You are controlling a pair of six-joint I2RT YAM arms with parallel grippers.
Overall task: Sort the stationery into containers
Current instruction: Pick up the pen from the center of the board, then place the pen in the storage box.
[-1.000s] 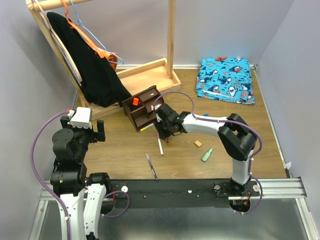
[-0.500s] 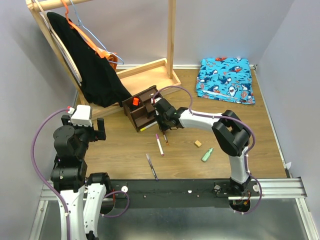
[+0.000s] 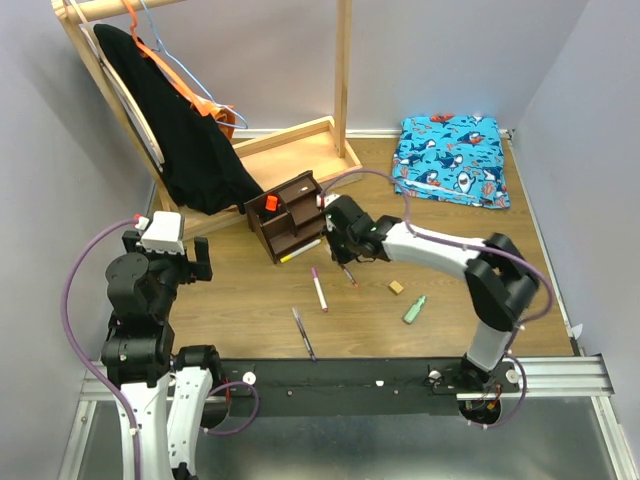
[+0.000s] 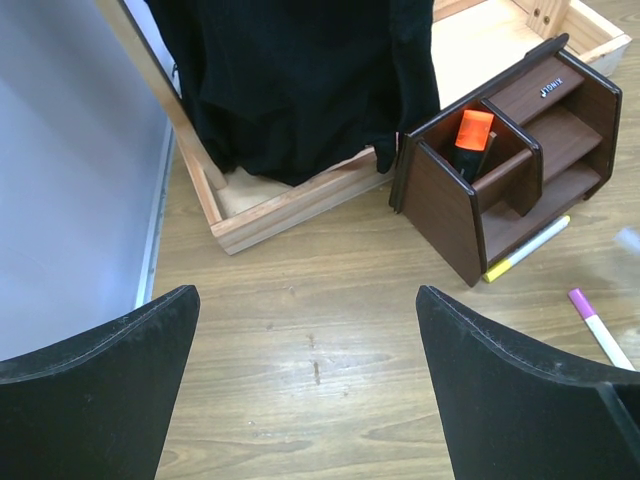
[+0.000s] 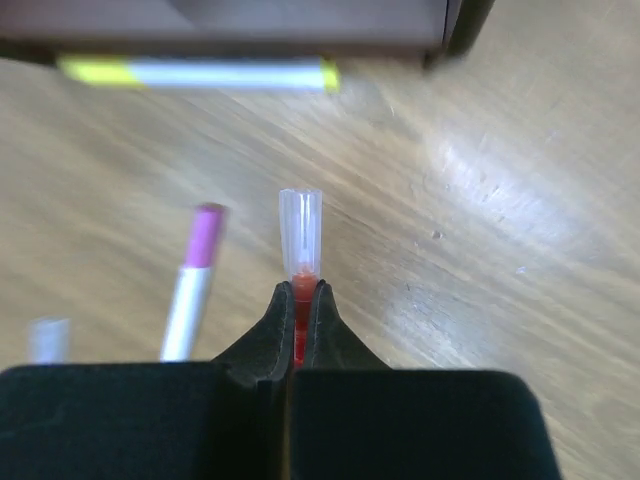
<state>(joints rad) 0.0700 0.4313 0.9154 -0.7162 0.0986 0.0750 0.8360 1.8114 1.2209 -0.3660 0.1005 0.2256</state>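
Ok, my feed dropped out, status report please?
Left jaws open, empty. Right jaws shut on clear-capped red pen. Yellow marker lies along organiser front.

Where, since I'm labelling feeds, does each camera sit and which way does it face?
Top external: high behind the robot, looking down at the table; left arm and right arm show.
Left wrist: raised at left, facing the organiser; open left claw shows.
Right wrist: low over the table, right claw shut on a clear-capped pen.
Shared: both wrists see the yellow-white pen.
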